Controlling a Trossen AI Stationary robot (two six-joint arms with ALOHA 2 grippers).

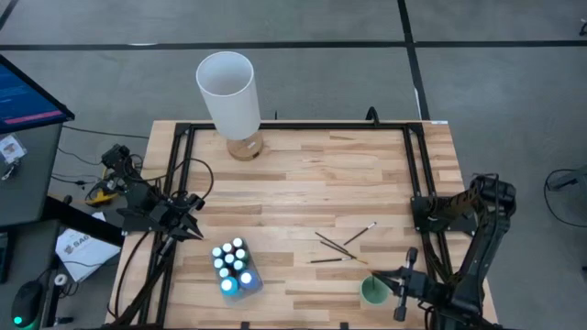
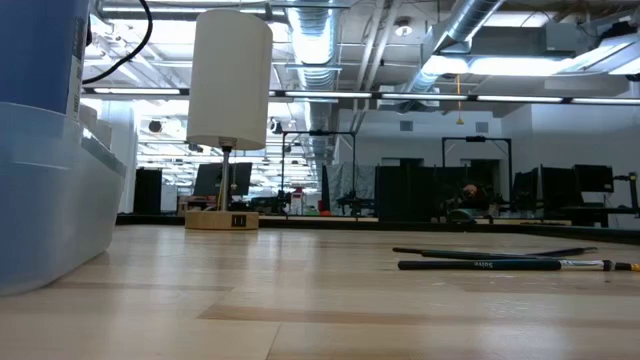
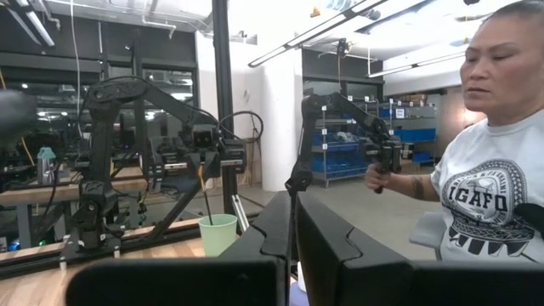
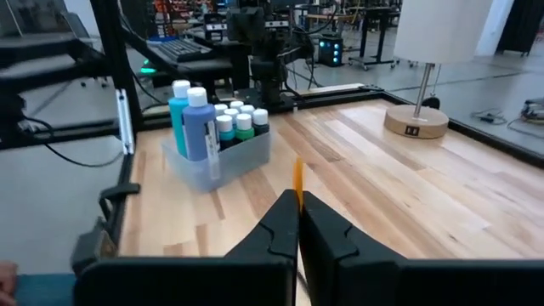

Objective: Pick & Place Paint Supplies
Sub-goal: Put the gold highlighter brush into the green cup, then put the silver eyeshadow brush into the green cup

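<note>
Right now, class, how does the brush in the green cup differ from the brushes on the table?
The brush in the green cup stands nearly upright, pinched in the right gripper's shut jaws; the brushes on the table lie flat and crossed, untouched. One is inside a container; the others rest on bare wood. All are thin.

Both arms are black, built from slim links with round joints. The left arm [image 1: 138,197] carries loose black cables that loop over the table edge, and near its base there is a small yellow and orange part. The right arm [image 1: 468,234] has thicker rounded segments. Each gripper has two dark, angular fingers [image 4: 280,229] with flat faces and bevelled edges.
</note>
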